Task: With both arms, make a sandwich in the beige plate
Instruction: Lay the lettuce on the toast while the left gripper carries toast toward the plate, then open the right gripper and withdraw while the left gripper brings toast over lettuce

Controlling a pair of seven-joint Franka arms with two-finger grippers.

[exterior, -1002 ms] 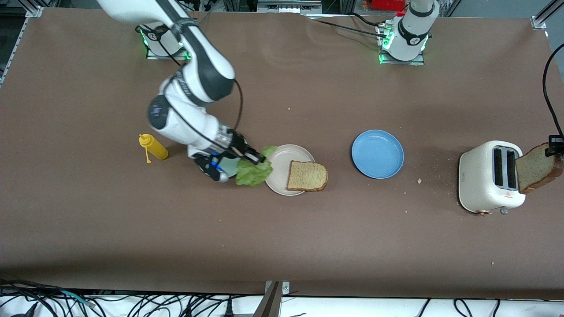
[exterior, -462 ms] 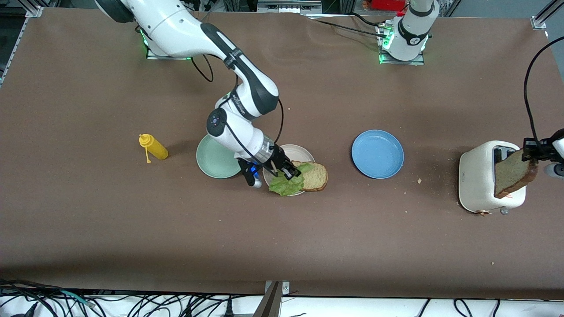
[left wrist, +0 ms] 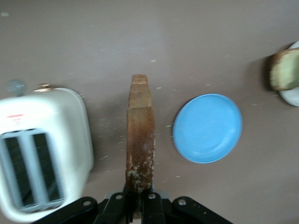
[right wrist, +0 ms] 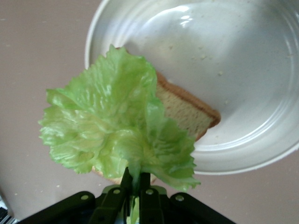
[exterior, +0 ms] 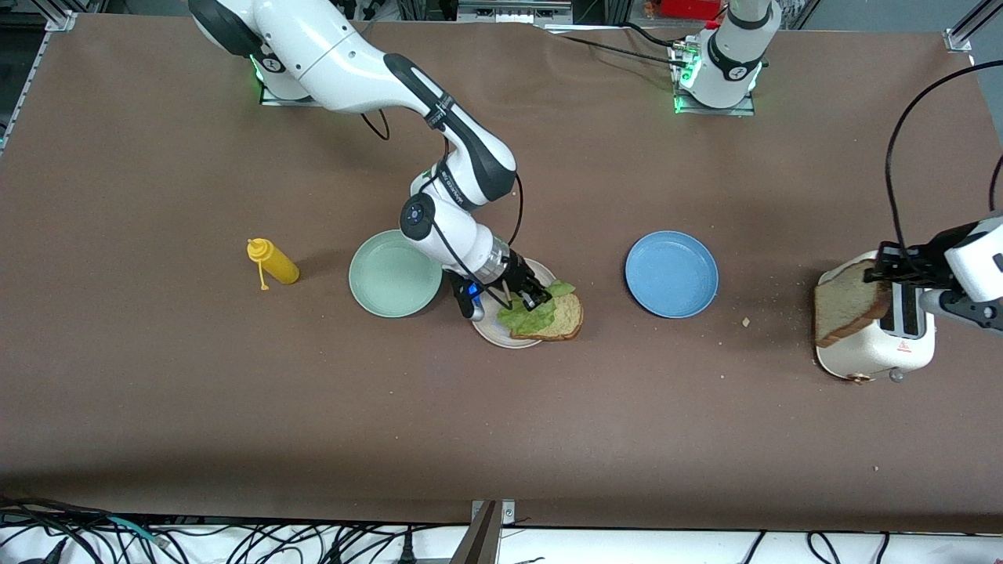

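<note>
The beige plate (exterior: 487, 332) lies near the table's middle, beside a mint-green plate. One brown bread slice (exterior: 564, 317) lies on the plate's edge toward the left arm's end. My right gripper (exterior: 534, 298) hangs low over that slice, shut on the stem of a ruffled green lettuce leaf (exterior: 529, 316). In the right wrist view the lettuce (right wrist: 112, 130) fans out from the gripper (right wrist: 135, 184) over the bread (right wrist: 191, 114) and plate (right wrist: 243, 70). My left gripper (exterior: 884, 271) is over the toaster, shut on a second bread slice (exterior: 842, 311), seen edge-on (left wrist: 140, 135) above the fingers (left wrist: 138, 203).
A mint-green plate (exterior: 394, 272) and a yellow squeeze bottle (exterior: 273, 264) stand toward the right arm's end. A blue plate (exterior: 671, 273) lies between the beige plate and the white toaster (exterior: 889, 354). Crumbs are scattered near the toaster.
The right gripper carried the lettuce from the mint-green plate over onto the bread on the beige plate. The left gripper moved its bread slice across the toaster toward the table's middle.
</note>
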